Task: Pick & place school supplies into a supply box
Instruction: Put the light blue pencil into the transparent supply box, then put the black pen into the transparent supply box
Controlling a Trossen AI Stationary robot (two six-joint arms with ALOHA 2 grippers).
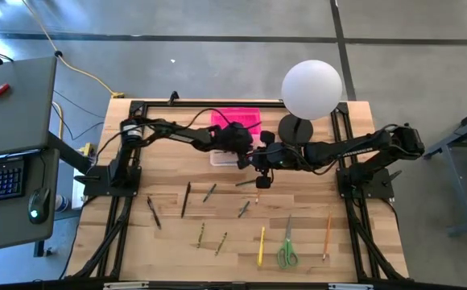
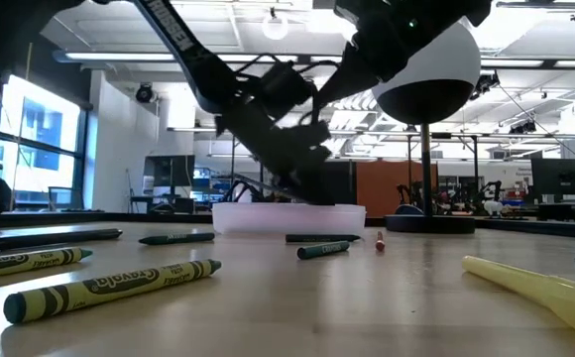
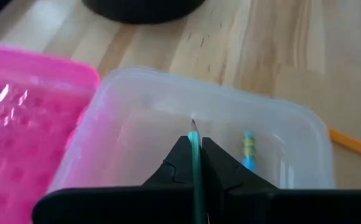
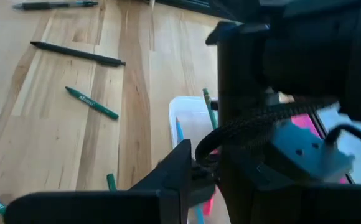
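Our left pincer (image 3: 196, 163) is clenched on a teal pencil (image 3: 195, 146), and it hangs right over the open box (image 3: 292, 134). From the left wrist view the pencil's long axis runs forward out of the fingertips, its point aimed at the far wall of the box, roughly along the box's length. The box lies directly under the pincer, so we judge the coming move to be a plain release, with the pencil falling lengthwise into the tray.

1 blue pencil (image 3: 248, 149) already lies inside, just beside the line of the held pencil and roughly parallel to it. The pink lid (image 3: 25, 137) sits against the box on one side, off the opening.

Our right pincer (image 1: 259, 179) is at the near edge of the box (image 1: 222, 158), close to the left one; it is partly open, but we cannot tell whether it holds anything. The 2 arms crowd the same spot, so the left arm, already above the box, is the one placed to finish.

The other supplies, with the scissors (image 1: 287, 251), lie on the counter (image 1: 354, 250), well apart from the box.
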